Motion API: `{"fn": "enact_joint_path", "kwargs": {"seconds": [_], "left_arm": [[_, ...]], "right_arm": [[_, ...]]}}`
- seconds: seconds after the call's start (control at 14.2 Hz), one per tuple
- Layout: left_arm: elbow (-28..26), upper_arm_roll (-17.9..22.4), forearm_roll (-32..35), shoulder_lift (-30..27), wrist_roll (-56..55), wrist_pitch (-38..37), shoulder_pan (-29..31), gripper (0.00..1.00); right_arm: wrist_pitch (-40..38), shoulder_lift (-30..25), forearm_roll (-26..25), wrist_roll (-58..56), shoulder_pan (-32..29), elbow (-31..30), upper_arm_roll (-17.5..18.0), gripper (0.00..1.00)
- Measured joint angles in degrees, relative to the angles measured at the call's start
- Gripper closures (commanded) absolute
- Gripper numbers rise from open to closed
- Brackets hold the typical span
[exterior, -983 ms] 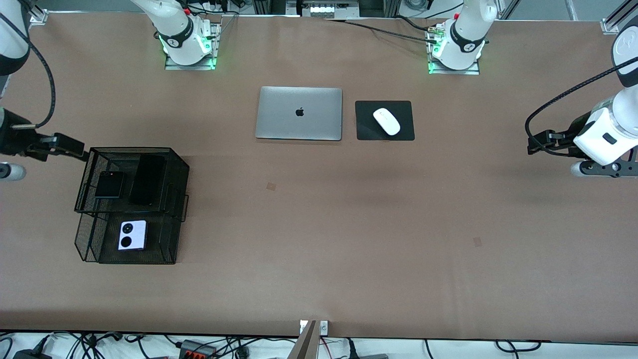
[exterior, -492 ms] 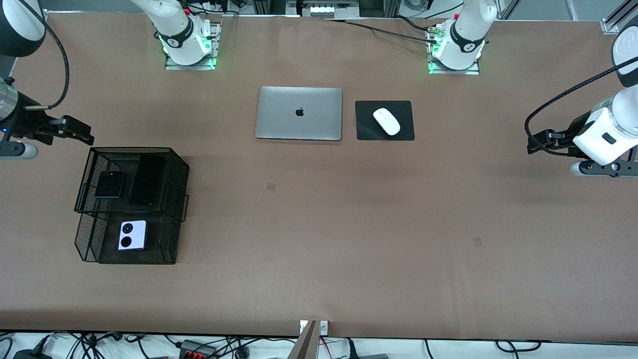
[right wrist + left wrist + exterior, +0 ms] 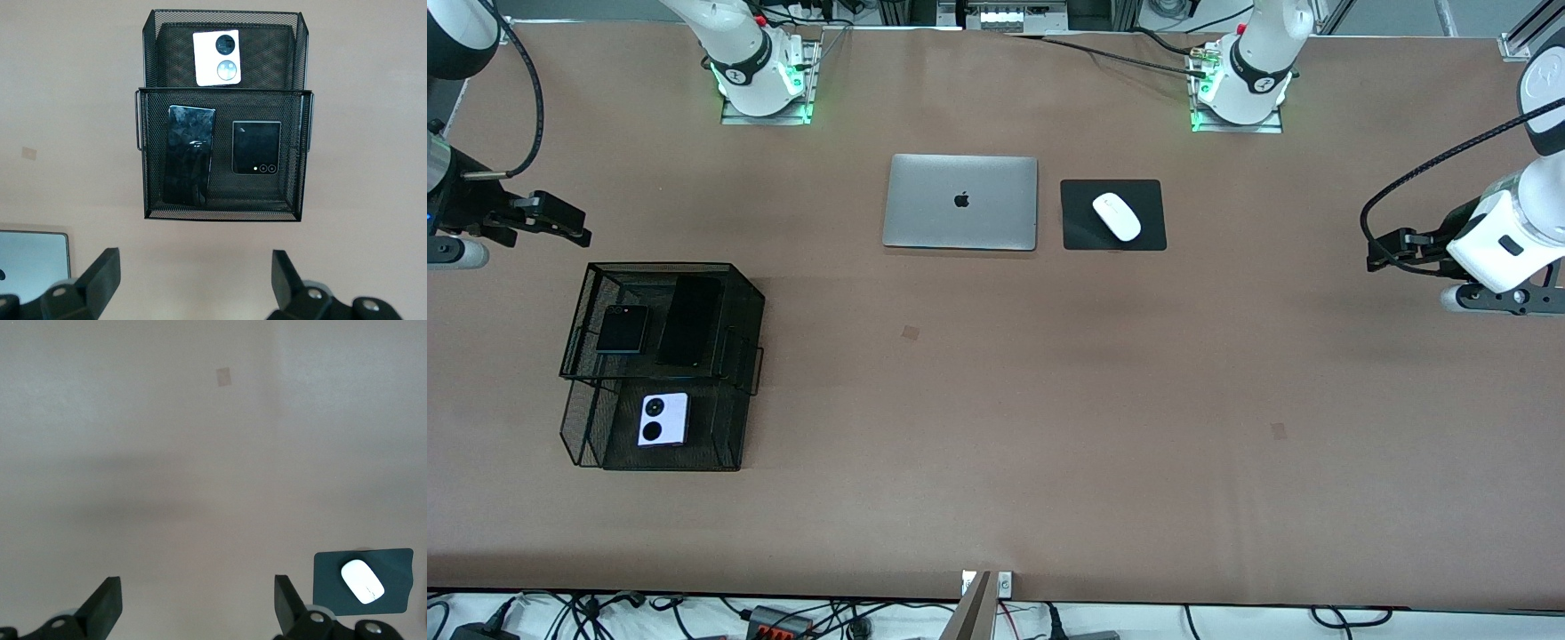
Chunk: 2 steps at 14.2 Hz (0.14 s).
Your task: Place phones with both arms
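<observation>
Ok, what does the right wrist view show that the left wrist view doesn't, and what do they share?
Only the right wrist view shows the black mesh rack with all three phones: the lilac-white phone on the lower tier, the long black phone and the folded black phone side by side on the upper tier. It also catches a corner of the silver laptop.

Only the left wrist view shows the white mouse on its black mouse pad.

Both show brown table and an open, empty gripper: right gripper, left gripper.

White arms [image 3: 1507, 236], black cables
</observation>
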Motion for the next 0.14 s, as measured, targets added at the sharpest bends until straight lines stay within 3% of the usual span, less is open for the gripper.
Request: {"fn": "enact_joint_path", "kwargs": {"seconds": [0.14], "left_arm": [[0.0, 0.0, 0.0, 0.0, 0.12, -0.03, 0.0, 0.0]], "right_arm": [[0.0, 0.0, -0.01, 0.0, 0.02, 0.0, 0.0, 0.0]]}}
